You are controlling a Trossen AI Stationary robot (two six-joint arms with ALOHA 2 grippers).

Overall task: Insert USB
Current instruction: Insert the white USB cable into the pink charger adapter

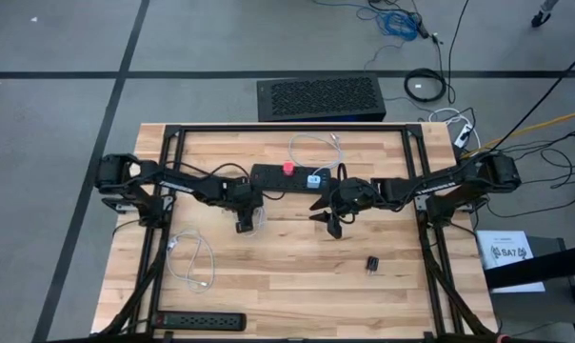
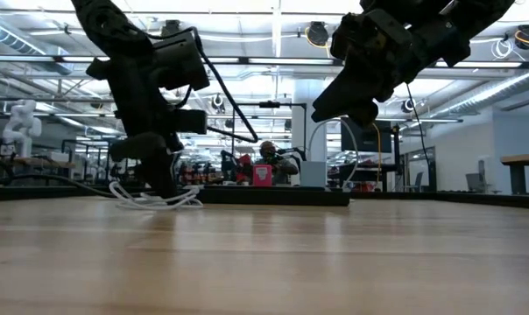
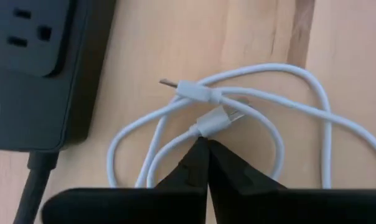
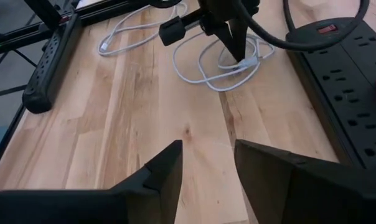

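Our left gripper, fingers pinched together on the white USB cable beside the power strip near the worktop's far edge, is just behind its plug ends; right gripper waits open.

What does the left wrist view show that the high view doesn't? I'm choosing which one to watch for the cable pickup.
Only the left wrist view shows the white cable's two plug ends, crossed just ahead of the left tool, whose fingers are pressed together, plus the socket slots on the power strip. Only the high view shows the right tool waiting mid-table, a second white cable, a second power strip at the near edge, and a small black adapter. Both show the cable coil, the left tool on it and the strip beside them.
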